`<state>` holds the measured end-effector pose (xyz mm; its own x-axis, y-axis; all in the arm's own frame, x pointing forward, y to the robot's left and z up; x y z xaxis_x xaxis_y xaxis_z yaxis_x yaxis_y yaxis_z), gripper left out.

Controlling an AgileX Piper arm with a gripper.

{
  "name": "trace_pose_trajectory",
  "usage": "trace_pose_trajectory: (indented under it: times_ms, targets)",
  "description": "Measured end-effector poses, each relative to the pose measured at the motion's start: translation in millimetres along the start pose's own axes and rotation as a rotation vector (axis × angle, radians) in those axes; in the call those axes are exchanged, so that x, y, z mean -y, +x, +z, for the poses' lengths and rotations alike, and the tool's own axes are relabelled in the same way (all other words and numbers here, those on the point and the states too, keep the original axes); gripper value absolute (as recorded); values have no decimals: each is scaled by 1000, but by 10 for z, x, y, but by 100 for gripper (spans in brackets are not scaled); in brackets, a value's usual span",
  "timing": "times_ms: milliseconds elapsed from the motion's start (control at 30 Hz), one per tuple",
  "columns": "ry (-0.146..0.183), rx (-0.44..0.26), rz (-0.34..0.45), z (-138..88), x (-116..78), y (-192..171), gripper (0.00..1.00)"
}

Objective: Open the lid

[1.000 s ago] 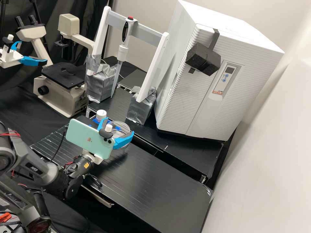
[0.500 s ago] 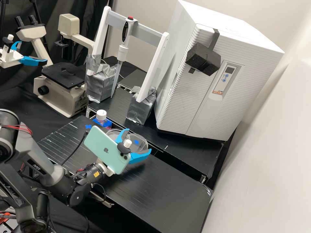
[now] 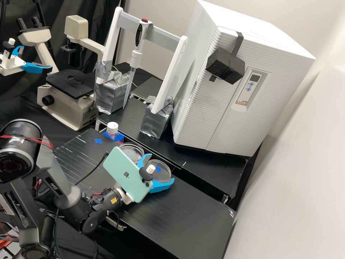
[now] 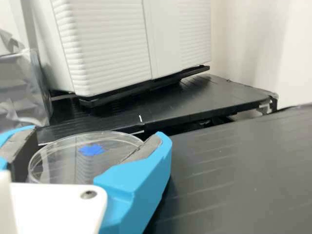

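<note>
In the high view my gripper (image 3: 160, 167) is near the middle of the bench, its blue fingers around a round clear lid (image 3: 163, 172) with a blue mark. Just behind and to the left of it stands an uncovered clear dish (image 3: 132, 153), partly hidden by the phone on the arm. In the wrist view the gripper (image 4: 96, 133) is shut on the lid (image 4: 66, 163), a grey-lined finger at either side of its rim. How high the lid is above the bench I cannot tell.
A white-capped bottle (image 3: 112, 128) stands behind the dish, left of it. On the raised rear shelf (image 3: 201, 163) are a pipette stand (image 3: 156, 122) and a big white incubator (image 3: 230, 118). A microscope (image 3: 68, 97) is at the back left.
My gripper has moved rightward and toward the bench's front with the lid in it, from over the dish to beside it. The dish has come into view more fully.
</note>
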<state>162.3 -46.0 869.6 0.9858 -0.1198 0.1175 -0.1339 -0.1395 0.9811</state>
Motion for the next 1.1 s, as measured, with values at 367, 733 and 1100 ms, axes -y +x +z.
trace_pose_trajectory:
  times_ms: [367, 733, 1100]
  targets:
    - [-19, -8, -1, 15, 18, 29, 100]
    - [-39, -26, 27, -39, -15, 19, 100]
    - [-33, -131, 114, -317, -145, -58, 100]
